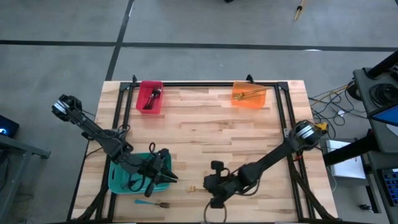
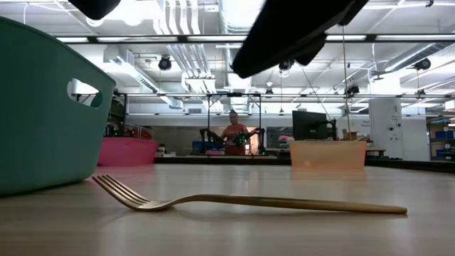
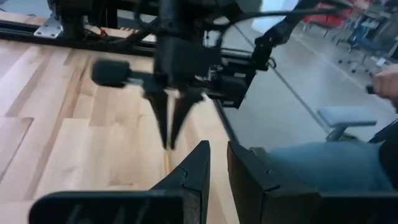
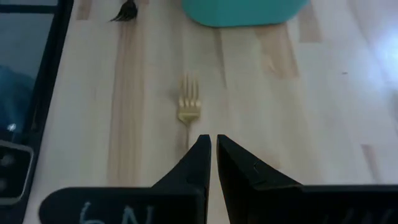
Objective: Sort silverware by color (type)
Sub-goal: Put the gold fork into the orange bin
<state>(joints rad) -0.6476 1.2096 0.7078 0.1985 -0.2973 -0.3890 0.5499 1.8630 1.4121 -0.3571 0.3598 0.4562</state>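
Blue-handled fork (image 1: 152, 203) seen at near counter (image 1: 205, 124) edge. Right hand (image 4: 210, 144) closed, tips over gold fork (image 4: 189, 107) handle; grip not confirmed. Left hand (image 3: 217, 155) nearly closed, empty, beside teal bin (image 1: 118, 177). Far: red bin (image 1: 149, 96), orange bin (image 1: 250, 95), forks inside.

My workspace is a pale wooden butcher-block table (image 1: 205, 130) edged by a black metal frame (image 1: 205, 84). A teal plastic bin (image 1: 119, 177) sits near its front left. At the far edge, a red plastic bin (image 1: 149, 98) and an orange translucent bin (image 1: 250, 96) stand well apart. A person (image 2: 233, 135) stands in the room beyond.
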